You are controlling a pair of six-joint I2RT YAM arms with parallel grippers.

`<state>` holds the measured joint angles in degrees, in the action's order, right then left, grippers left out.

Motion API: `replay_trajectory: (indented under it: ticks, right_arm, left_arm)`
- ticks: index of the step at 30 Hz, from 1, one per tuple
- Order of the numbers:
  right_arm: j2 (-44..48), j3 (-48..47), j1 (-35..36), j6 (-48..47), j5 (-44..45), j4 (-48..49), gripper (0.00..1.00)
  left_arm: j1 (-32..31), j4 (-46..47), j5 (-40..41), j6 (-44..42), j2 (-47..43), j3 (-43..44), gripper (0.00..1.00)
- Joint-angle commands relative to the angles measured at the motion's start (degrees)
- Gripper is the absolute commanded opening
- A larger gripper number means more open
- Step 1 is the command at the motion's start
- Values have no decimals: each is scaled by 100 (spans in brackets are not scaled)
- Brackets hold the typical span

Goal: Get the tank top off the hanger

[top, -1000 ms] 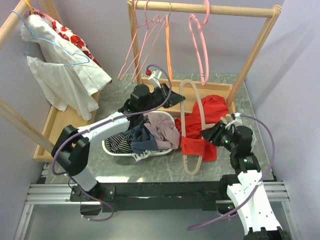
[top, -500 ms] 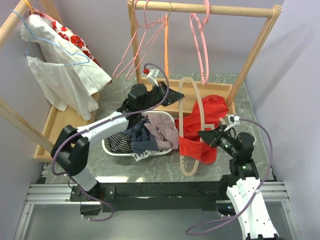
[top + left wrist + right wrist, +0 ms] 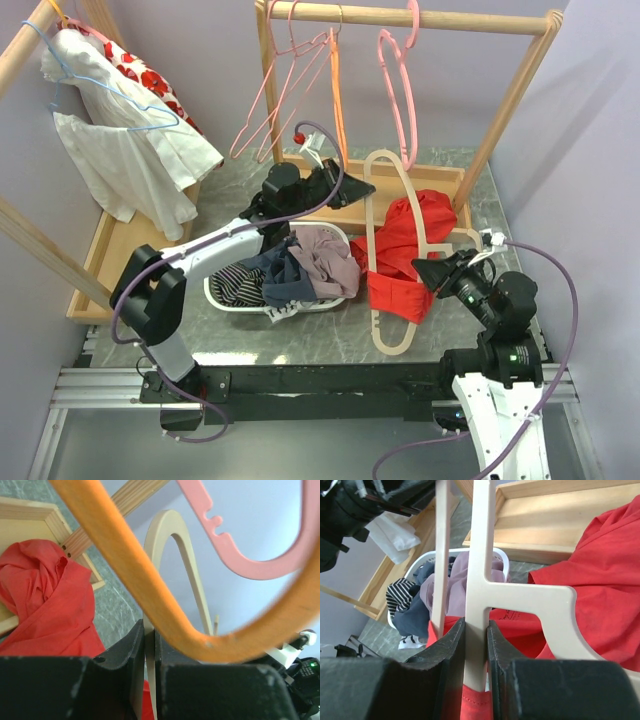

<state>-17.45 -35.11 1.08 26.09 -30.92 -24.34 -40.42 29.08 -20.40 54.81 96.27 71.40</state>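
A beige hanger (image 3: 371, 225) is held up slanted above the middle of the table with the red tank top (image 3: 405, 255) draped on it. My left gripper (image 3: 360, 189) is shut on the hanger's upper left side; in the left wrist view the jaws pinch the thin beige strip (image 3: 149, 650), with the tank top (image 3: 45, 595) to its left. My right gripper (image 3: 427, 271) is shut on the hanger's lower right arm; in the right wrist view the jaws clamp the beige bar (image 3: 476, 605) over red cloth (image 3: 605, 580).
A white basket (image 3: 213, 296) of mixed clothes sits left of the hanger. Pink hangers (image 3: 398, 90) and an orange hanger (image 3: 337, 95) hang from the wooden rail (image 3: 440, 17) just above my left gripper. A white garment (image 3: 120, 150) hangs on the left rack.
My right arm has risen, and its gripper has closed on the hanger. My left gripper has barely moved, still holding the hanger's top.
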Motion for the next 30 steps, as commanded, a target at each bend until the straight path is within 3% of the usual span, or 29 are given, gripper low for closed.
replay_trajectory:
  ticks: [1,12,14,16,18,20,22,25,30]
  right_arm:
    - [-83,-575,-3,-148,-459,439,8]
    - [-294,-602,-3,-183,-899,430,21]
    - [-303,-602,6,-227,-872,412,7]
    - [-338,-619,6,-297,-855,377,0]
    - [-329,-724,-3,-358,-592,281,0]
    - [-294,-847,6,-551,-250,97,0]
    - [-232,-997,-3,-866,540,-18,0]
    - [-337,-1138,-3,-1201,1710,-62,0]
    - [-810,-1199,6,-1264,2405,140,0]
  left_arm:
    - [-9,-350,-121,-146,331,155,1]
    - [-62,-262,-218,-14,533,287,1]
    - [-71,-245,-210,-5,533,270,1]
    - [-71,-271,-210,-31,533,278,1]
    - [-71,-271,-271,-40,516,296,1]
    - [-71,-341,-271,-119,481,287,39]
    - [-71,-473,-306,-276,384,313,57]
    - [-71,-719,-350,-496,209,244,68]
    - [-80,-676,-359,-506,-221,-134,70]
